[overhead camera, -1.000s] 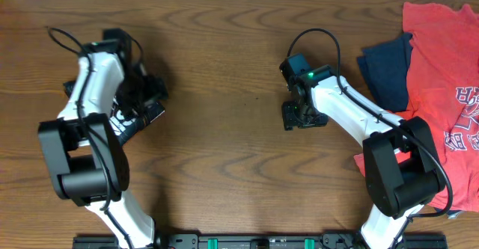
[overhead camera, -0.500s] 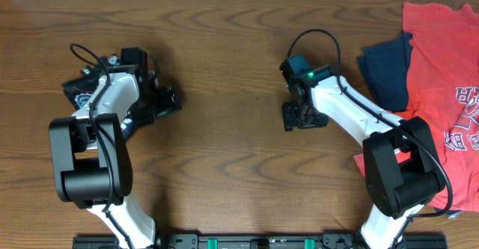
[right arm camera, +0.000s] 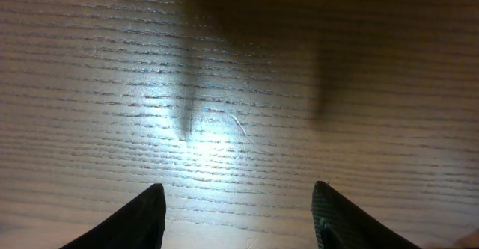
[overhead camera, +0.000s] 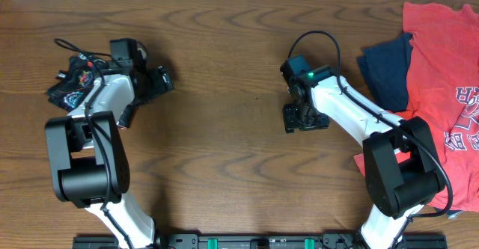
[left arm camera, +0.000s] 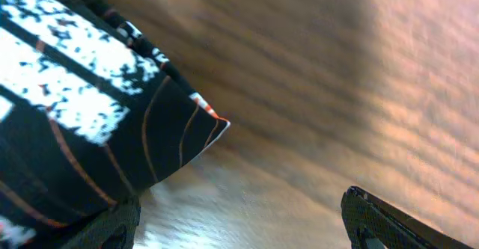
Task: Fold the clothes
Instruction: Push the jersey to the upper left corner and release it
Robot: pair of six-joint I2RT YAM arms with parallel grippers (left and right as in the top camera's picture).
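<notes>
The clothes, a black jersey (overhead camera: 69,90) with thin orange-red lines and white print, lie in a compact bundle at the table's left, partly under my left arm. In the left wrist view a corner of the jersey (left arm camera: 82,122) fills the left side and lies behind my left finger (left arm camera: 105,226). My left gripper (overhead camera: 146,93) (left arm camera: 239,215) is open, with only bare wood between its fingers. My right gripper (overhead camera: 303,118) (right arm camera: 238,193) hangs open over bare wood near the table's middle, far from the jersey.
A red T-shirt with lettering (overhead camera: 441,77) and a plain navy garment (overhead camera: 388,69) lie at the right edge, behind my right arm. Both arm bases stand at the front edge of the wooden table (overhead camera: 224,159).
My left gripper opened wider and swung toward the far side. More of the jersey bundle now shows, farther left than before. The right arm stayed put.
</notes>
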